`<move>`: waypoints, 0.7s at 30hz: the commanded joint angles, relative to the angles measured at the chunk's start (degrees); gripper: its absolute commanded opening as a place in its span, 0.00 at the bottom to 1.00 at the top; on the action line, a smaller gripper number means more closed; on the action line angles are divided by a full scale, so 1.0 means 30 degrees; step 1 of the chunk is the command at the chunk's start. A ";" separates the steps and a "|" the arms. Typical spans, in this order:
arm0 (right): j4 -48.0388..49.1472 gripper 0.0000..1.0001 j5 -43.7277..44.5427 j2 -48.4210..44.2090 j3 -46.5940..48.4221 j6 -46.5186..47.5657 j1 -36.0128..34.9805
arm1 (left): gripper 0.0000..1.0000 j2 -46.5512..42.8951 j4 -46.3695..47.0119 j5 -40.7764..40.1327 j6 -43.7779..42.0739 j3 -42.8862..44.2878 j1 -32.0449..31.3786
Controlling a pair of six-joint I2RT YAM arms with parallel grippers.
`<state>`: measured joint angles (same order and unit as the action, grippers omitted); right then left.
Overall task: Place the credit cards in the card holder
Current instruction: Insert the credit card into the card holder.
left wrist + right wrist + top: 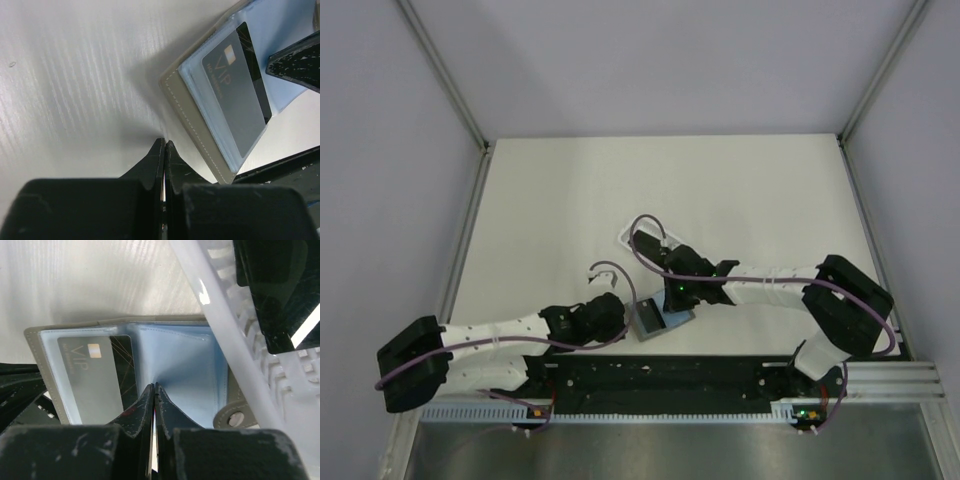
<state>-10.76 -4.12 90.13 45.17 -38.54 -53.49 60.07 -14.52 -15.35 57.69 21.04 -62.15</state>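
The card holder [651, 322] lies open on the table at the near middle, grey outside and pale blue inside [182, 357]. A black card [95, 377] marked VIP sits in its left clear sleeve; it also shows in the left wrist view [235, 95]. My right gripper [154, 386] is shut, its tips pressing on the blue inner page beside the card. My left gripper [164, 141] is shut and empty, its tips on the table just off the holder's stitched edge [192, 122]. More black cards [277, 287] lie in the white tray.
The white translucent tray [235, 345] stands right beside the holder's far side, under my right arm in the top view [632, 237]. The holder's snap tab [232, 418] sticks out on its right. Frame rails run along the table's sides.
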 commanded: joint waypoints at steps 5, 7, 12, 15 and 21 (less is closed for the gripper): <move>0.0394 0.00 -0.0150 0.0807 0.0940 0.0280 -0.0830 | 0.00 0.0834 -0.0051 0.0489 -0.0509 -0.0010 -0.0055; 0.0453 0.00 -0.0237 0.0836 0.0970 0.0251 -0.0976 | 0.00 0.0951 0.0065 0.0518 -0.0539 0.0019 -0.0026; 0.0921 0.00 -0.0647 0.0778 0.0736 -0.0100 -0.1035 | 0.00 0.1478 0.0358 0.0694 -0.0656 0.0165 -0.0026; 0.1331 0.00 -0.1028 0.0720 0.0531 -0.0189 -0.1035 | 0.00 0.1742 0.0505 0.0782 -0.0715 0.0224 -0.0084; 0.1859 0.00 -0.1351 0.0485 0.0267 -0.0335 -0.1007 | 0.00 0.2240 0.0681 0.0899 -0.0802 0.0370 -0.0055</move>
<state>-9.30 -5.93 91.68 46.15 -38.76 -55.77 64.45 -10.24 -13.91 56.77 22.39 -62.15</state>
